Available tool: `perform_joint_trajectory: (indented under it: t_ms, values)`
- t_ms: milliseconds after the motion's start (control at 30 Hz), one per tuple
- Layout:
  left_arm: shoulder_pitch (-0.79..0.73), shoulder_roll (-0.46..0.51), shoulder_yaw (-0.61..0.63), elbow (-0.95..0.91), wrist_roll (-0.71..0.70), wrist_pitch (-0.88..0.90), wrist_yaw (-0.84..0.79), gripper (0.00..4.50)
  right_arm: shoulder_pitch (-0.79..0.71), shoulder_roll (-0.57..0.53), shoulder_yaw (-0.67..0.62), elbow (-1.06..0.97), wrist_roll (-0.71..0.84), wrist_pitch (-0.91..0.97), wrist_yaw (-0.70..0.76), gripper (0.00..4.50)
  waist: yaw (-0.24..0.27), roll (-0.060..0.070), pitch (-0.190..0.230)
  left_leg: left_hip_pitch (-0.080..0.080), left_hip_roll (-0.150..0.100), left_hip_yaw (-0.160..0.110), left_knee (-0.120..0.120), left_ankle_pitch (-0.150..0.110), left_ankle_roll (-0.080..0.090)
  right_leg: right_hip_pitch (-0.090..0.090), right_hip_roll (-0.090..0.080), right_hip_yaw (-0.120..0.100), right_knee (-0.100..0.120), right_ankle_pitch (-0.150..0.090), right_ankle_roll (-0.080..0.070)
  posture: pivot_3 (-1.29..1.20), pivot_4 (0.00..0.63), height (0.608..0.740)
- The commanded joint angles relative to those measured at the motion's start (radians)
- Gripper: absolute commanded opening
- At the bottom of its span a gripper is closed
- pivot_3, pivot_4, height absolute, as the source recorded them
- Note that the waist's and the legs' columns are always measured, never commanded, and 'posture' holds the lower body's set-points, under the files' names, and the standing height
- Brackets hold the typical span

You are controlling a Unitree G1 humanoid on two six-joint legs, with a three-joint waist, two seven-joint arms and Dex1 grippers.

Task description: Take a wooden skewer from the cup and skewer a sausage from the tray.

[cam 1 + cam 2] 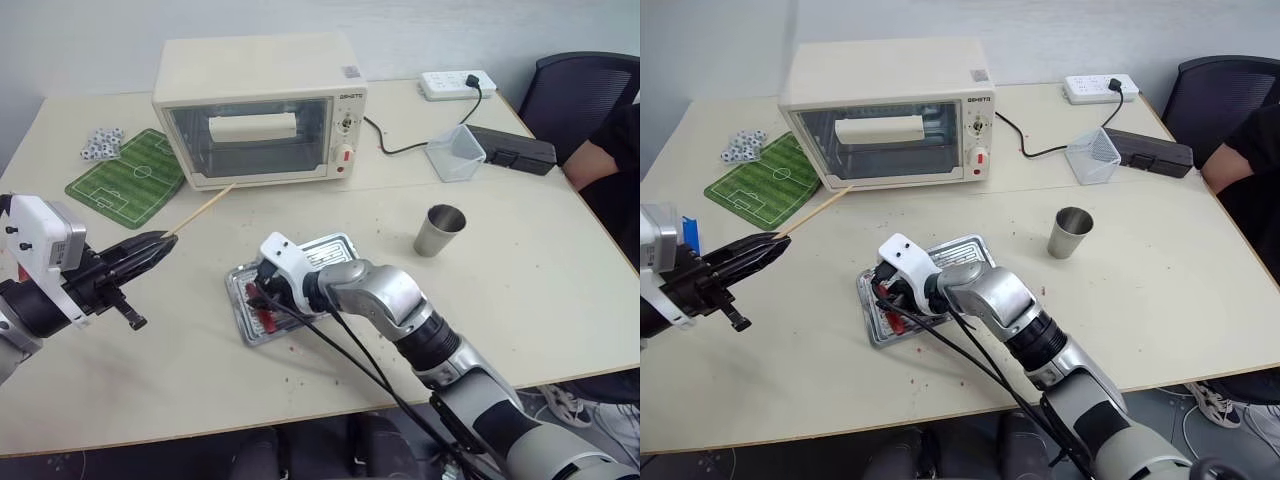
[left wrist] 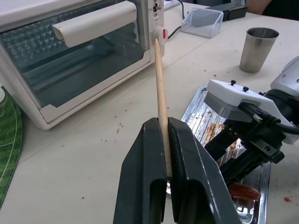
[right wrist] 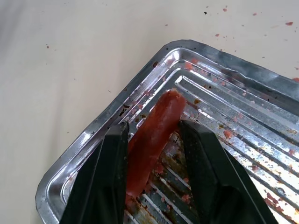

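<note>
My left gripper (image 1: 165, 240) is shut on the near end of a pale wooden skewer (image 2: 160, 84), which points level toward the oven. It hovers left of the stained, ribbed metal tray (image 1: 330, 247). My right gripper (image 3: 154, 125) reaches down into the tray's near-left corner. Its two fingers stand on either side of a slim red sausage (image 3: 156, 126) lying on the ribs, and are closing on it. The grey steel cup (image 1: 440, 230) stands upright to the right of the tray.
A cream toaster oven (image 1: 260, 110) sits at the back, with a green pitch mat (image 1: 130, 175) and small footballs (image 1: 102, 143) to its left. A clear tub (image 1: 455, 152), a black case (image 1: 512, 150) and a power strip (image 1: 458, 84) are back right. A seated person (image 1: 610, 150) is at the right edge.
</note>
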Motion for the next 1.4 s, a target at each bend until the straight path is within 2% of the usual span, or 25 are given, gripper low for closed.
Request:
perform_joint_trajectory:
  t_ms: [33,67,133,267,400,533,767,933,1133,1233,1400]
  values:
    - [-0.002,0.015,0.01,-0.015,0.011,-0.022,0.001,0.0,0.011,0.013,0.008,-0.011,-0.023,-0.006,0.019,1.72,0.0,0.0,0.0,0.0,0.0,0.0,0.0,0.0,0.0,0.0,0.0,0.0,0.0,0.0,0.0,0.0,0.15,0.74]
    - [-0.002,0.014,0.009,-0.015,0.012,-0.023,0.001,0.0,0.011,0.016,0.008,-0.01,-0.027,-0.006,0.022,1.72,0.0,0.0,0.0,0.0,0.0,0.0,0.0,0.0,0.0,0.0,0.0,0.0,0.0,0.0,0.0,0.0,0.15,0.74]
    - [-0.003,0.014,0.007,-0.014,0.014,-0.024,0.001,0.0,0.012,0.021,0.006,-0.005,-0.034,-0.009,0.027,1.35,0.0,0.0,0.0,0.0,0.0,0.0,0.0,0.0,0.0,0.0,0.0,0.0,0.0,0.0,0.0,0.0,0.15,0.74]
    - [-0.006,0.016,0.004,-0.008,0.019,-0.029,-0.002,0.0,0.015,0.027,0.002,-0.004,-0.046,-0.008,0.037,0.21,0.0,0.0,0.0,0.0,0.0,0.0,0.0,0.0,0.0,0.0,0.0,0.0,0.0,0.0,0.0,0.0,0.15,0.74]
    - [-0.006,0.014,-0.002,-0.002,0.028,-0.036,-0.008,0.0,0.003,0.02,-0.015,-0.027,-0.04,0.016,0.051,0.21,0.0,0.0,0.0,0.001,0.0,0.0,0.0,0.0,0.0,0.0,0.0,0.0,0.0,0.0,0.0,0.0,0.15,0.74]
    - [-0.012,0.014,-0.022,0.01,0.039,-0.05,-0.024,0.0,-0.056,-0.033,-0.07,-0.087,0.014,0.088,0.118,0.21,0.001,0.0,0.0,0.0,0.0,0.0,0.0,0.0,0.0,0.0,0.0,0.0,0.0,0.0,0.0,0.0,0.15,0.74]
    - [-0.048,0.022,-0.081,0.045,0.05,-0.075,-0.061,0.0,-0.133,-0.182,-0.082,-0.19,0.093,0.119,0.315,0.21,0.002,0.0,0.0,0.0,0.0,0.0,0.0,0.0,0.0,0.0,0.0,0.0,0.0,0.0,0.0,0.0,0.15,0.74]
    - [-0.069,0.05,-0.143,0.052,0.039,-0.079,-0.133,0.0,-0.181,-0.457,-0.028,-0.28,0.069,-0.059,0.619,0.21,0.009,0.0,0.0,0.0,-0.001,0.003,0.0,-0.001,0.001,-0.001,-0.001,-0.001,0.0,0.0,0.0,0.0,0.15,0.74]
    - [-0.071,0.146,-0.154,0.081,-0.003,-0.054,-0.301,0.0,-0.223,-0.657,-0.054,-0.242,0.045,-0.226,0.884,0.21,0.003,0.0,0.0,0.001,0.0,0.005,0.0,-0.001,0.001,-0.002,0.0,0.0,0.0,0.0,0.0,0.0,0.15,0.74]
    - [-0.064,0.18,-0.154,0.072,-0.03,-0.042,-0.365,0.0,-0.232,-0.698,-0.063,-0.217,0.025,-0.279,0.949,0.21,0.002,0.0,0.0,0.001,0.0,0.007,0.0,-0.001,0.001,-0.004,0.0,0.001,0.001,0.0,0.0,0.0,0.15,0.74]
    - [-0.053,0.216,-0.157,0.025,-0.087,-0.009,-0.434,0.0,-0.247,-0.705,-0.076,-0.172,-0.002,-0.315,0.985,0.21,0.004,0.0,0.0,0.001,0.001,0.008,0.001,-0.001,0.001,-0.005,0.0,0.001,0.001,0.0,0.0,0.0,0.15,0.74]
